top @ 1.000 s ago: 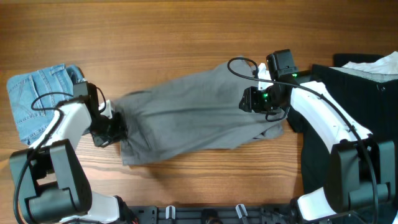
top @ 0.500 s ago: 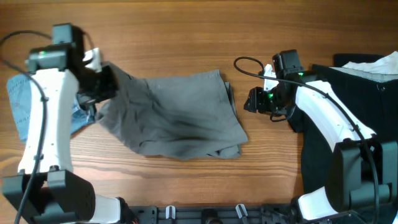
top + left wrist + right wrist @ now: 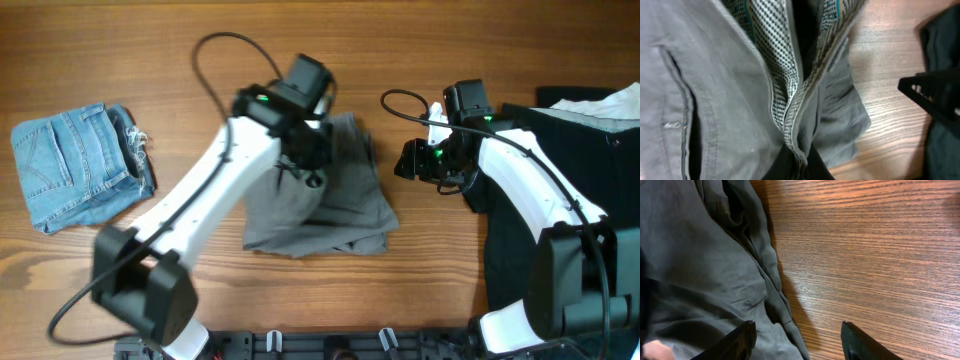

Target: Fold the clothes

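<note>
As seen from overhead, mid-counter:

1. Grey trousers [image 3: 335,215]: bunched in a rumpled heap on the wood counter [image 3: 200,40], part-lifted at the 11 o'clock end. Left wrist view shows the waistband turned out, w/ checked lining [image 3: 772,65] and a slit pocket.
2. Left gripper [image 3: 312,165]: over the heap's 11 o'clock corner, fingers pressed together and pinching the waistband edge [image 3: 797,160]. Cloth hangs from the pinch.
3. Right gripper [image 3: 408,160]: at 3 o'clock of the heap, near but apart from it. Fingers spread wide [image 3: 797,345], nothing held. Bare counter and the trouser hem lie between them.
4. Denim shorts [image 3: 75,165]: light blue, folded, at 9 o'clock, well apart from the trousers.
5. Black garment [image 3: 505,260]: at the 3–4 o'clock edge, under the right arm.
6. White cloth [image 3: 600,100]: at 2 o'clock, on top of the black mass. Type can't be told.
</note>
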